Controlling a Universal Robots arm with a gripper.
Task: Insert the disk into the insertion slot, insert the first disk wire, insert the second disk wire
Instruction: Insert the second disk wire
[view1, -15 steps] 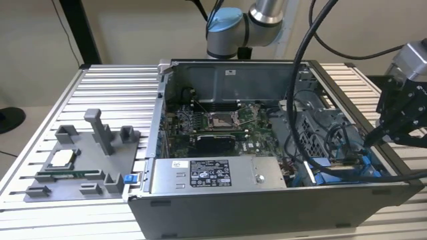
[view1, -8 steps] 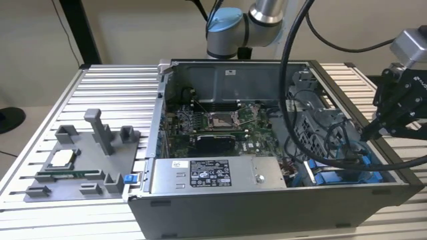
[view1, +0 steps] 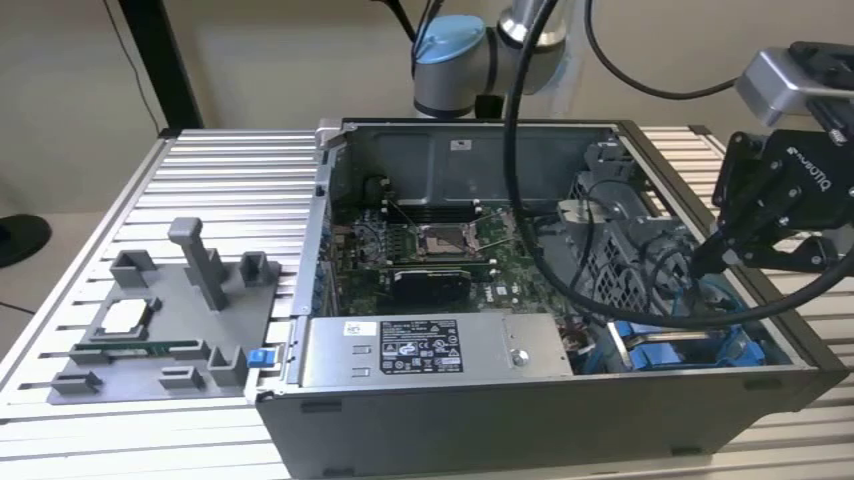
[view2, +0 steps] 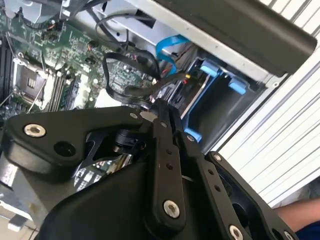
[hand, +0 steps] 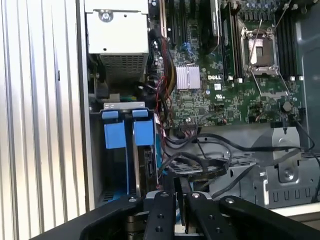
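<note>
My gripper (view1: 703, 262) hangs inside the open computer case, at the exterior view's right, just above the insertion slot (view1: 667, 350) with its blue rails. In the second wrist view the gripper (view2: 156, 106) has its fingers drawn together on the end of a flat black disk wire (view2: 112, 90) that loops over the motherboard. A second wire with a black plug (view2: 176, 78) runs toward the slot (view2: 220, 75). The disk (hand: 148, 167) appears edge-on in the slot (hand: 122, 135) behind the blue tabs. The gripper (hand: 184, 192) sits over the looped black wire (hand: 200, 162).
A silver power supply box (view1: 414, 350) lies along the case's front wall. The motherboard (view1: 427, 250) and loose black cables (view1: 627, 250) fill the case. A grey fixture tray (view1: 160, 330) with upright posts stands on the slatted table (view1: 214, 180) at the exterior view's left.
</note>
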